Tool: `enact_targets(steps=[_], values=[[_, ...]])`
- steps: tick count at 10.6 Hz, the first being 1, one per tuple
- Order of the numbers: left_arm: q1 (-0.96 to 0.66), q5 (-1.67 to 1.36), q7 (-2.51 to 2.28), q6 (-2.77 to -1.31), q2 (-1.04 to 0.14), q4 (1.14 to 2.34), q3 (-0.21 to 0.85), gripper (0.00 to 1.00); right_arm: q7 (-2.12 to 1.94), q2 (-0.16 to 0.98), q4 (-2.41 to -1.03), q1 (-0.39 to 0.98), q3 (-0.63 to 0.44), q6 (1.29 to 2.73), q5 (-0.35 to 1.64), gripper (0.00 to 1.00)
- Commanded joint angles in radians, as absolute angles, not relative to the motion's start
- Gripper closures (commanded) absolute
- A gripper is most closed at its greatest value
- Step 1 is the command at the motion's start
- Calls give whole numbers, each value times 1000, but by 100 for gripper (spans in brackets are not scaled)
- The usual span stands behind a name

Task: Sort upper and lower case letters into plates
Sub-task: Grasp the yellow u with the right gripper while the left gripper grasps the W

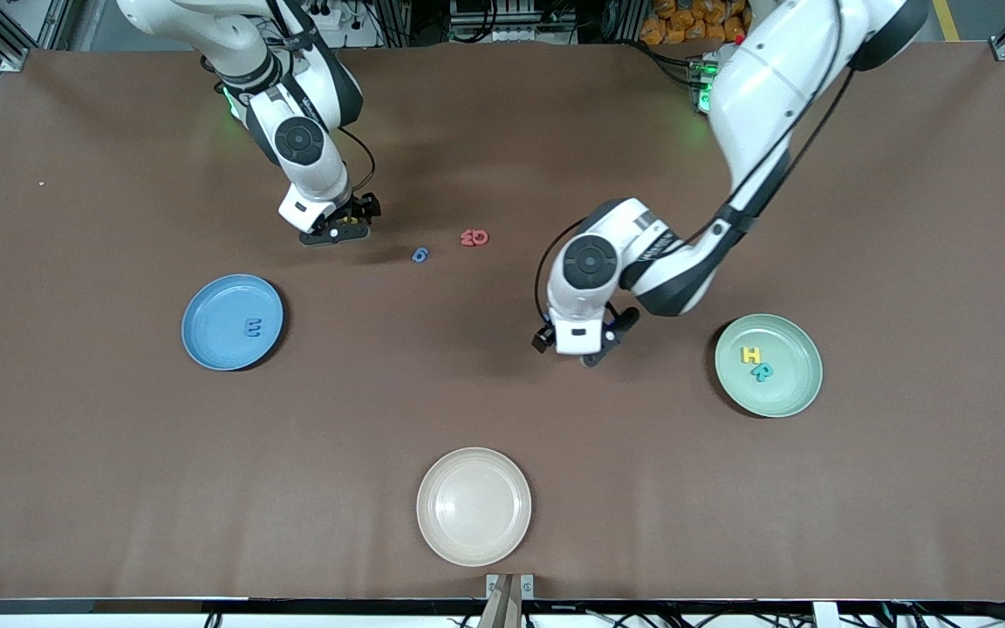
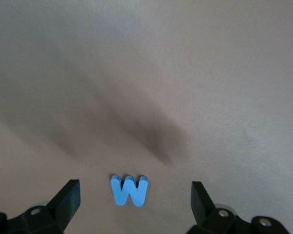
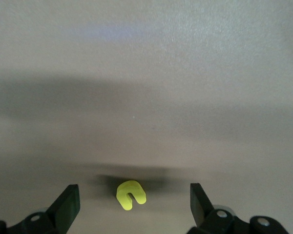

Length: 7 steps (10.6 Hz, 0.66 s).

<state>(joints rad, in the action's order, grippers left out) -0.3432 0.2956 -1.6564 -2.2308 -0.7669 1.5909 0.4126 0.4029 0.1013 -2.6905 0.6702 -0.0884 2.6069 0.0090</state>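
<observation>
My left gripper (image 1: 585,347) hangs open low over the middle of the table. In the left wrist view a blue W (image 2: 129,190) lies flat on the table between the fingers of the left gripper (image 2: 135,185), touching neither. My right gripper (image 1: 334,232) is open near the right arm's base. A yellow u (image 3: 131,195) lies under the right gripper (image 3: 134,187), free between the jaws. The blue plate (image 1: 215,305) holds a blue m (image 1: 252,328). The pale green plate (image 1: 792,385) holds a yellow H (image 1: 751,355) and a teal R (image 1: 762,372). A blue g (image 1: 420,254) and two red letters (image 1: 474,236) lie loose between the arms.
A cream-white plate (image 1: 474,506) with nothing in it sits near the table's front edge, nearest the front camera. Brown table cover (image 1: 75,436) spreads around all three plates.
</observation>
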Motion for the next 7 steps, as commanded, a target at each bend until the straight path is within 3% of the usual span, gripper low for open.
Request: enact_targets(steps=[1,4,7], values=[[-429,268,-1677,-2241,-805,1560,333,0,379,106,-2709,643,-86,2617,0,4],[-442,273,-1690,-2285,-813,1560,333,2,357,137,-2709,643,-84,2629,-2,18],[-451,284,-1693,-2330,-813,1569,331,24,353,147,-2706,647,-84,2631,-2,32]])
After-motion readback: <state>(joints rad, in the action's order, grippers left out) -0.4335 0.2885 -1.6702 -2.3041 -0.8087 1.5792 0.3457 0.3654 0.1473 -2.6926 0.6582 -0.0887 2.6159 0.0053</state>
